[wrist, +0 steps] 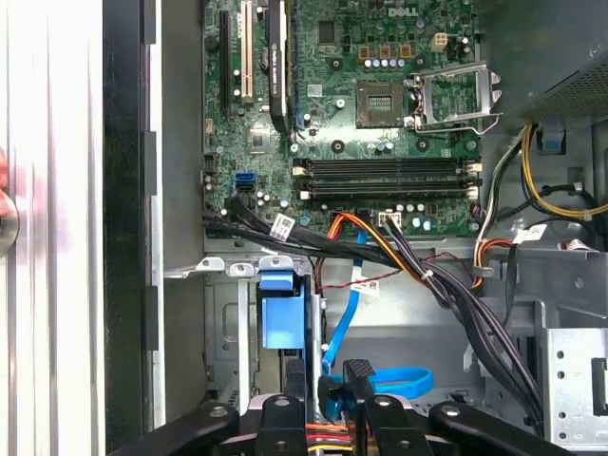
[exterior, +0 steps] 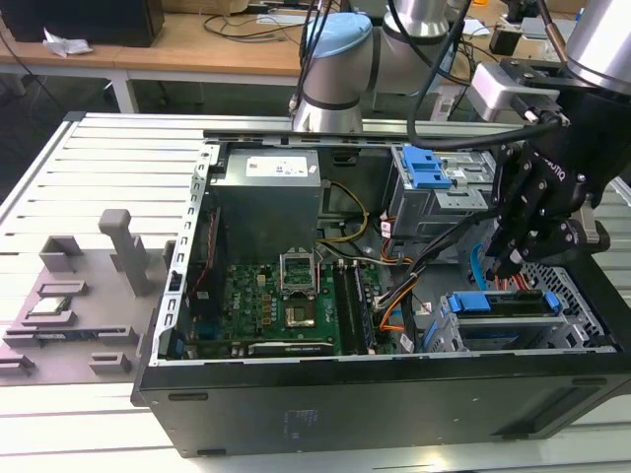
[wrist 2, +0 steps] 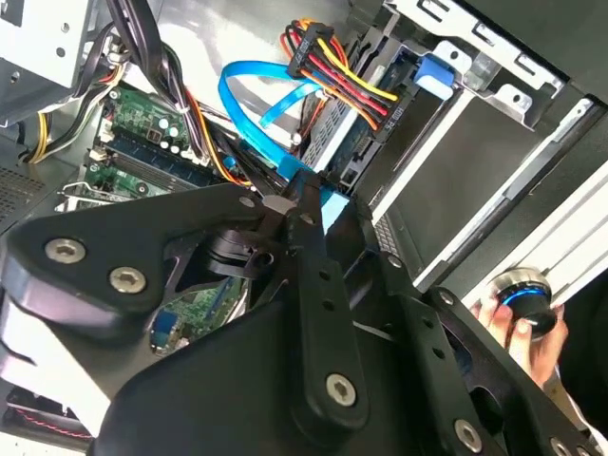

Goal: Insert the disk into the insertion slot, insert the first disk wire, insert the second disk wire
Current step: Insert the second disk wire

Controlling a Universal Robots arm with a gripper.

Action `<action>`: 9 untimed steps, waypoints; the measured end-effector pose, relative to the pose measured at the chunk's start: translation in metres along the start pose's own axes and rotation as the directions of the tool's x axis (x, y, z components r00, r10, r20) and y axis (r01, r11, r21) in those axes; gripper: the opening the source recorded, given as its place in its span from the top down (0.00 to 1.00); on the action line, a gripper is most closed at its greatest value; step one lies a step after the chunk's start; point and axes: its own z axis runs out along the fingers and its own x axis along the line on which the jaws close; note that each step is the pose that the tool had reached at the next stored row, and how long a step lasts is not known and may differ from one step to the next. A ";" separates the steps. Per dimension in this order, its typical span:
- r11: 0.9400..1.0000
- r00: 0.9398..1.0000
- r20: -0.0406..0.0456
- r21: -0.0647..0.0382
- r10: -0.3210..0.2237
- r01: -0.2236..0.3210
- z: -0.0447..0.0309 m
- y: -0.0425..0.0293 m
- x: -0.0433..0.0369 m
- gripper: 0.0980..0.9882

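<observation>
The disk (exterior: 501, 304) in its bright blue frame sits inside the insertion slot (exterior: 584, 313), the low perforated cage at the case's corner on the exterior view's right. My black gripper (exterior: 505, 264) hangs just above the disk's inner end. In both wrist views the fingertips (wrist 2: 302, 217) are pinched on the end of a blue flat wire (wrist 2: 245, 103) right at the disk's blue frame (wrist: 282, 312). A black plug with red, yellow and black wires (wrist 2: 347, 84) rests against the disk's end beside it. The blue wire (wrist: 385, 382) loops away across the case floor.
The motherboard (exterior: 276, 296) fills the case's middle, the power supply (exterior: 266, 197) its back. A taller grey bay with a blue latch (exterior: 426, 169) stands behind the cage. Black cable bundles (wrist: 446, 285) cross nearby. A hand on a round knob (wrist 2: 524, 302) is outside the case.
</observation>
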 end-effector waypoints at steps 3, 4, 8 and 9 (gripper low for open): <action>1.000 1.000 0.000 0.000 0.000 0.000 0.0001 0.0001 0.0000 0.93; 1.000 1.000 0.000 0.000 0.000 0.000 0.0001 0.0001 0.0000 0.93; 1.000 1.000 0.000 0.000 0.000 0.000 0.0002 0.0002 0.0000 0.93; 1.000 1.000 0.000 0.000 0.000 0.000 0.0003 0.0002 0.0007 0.93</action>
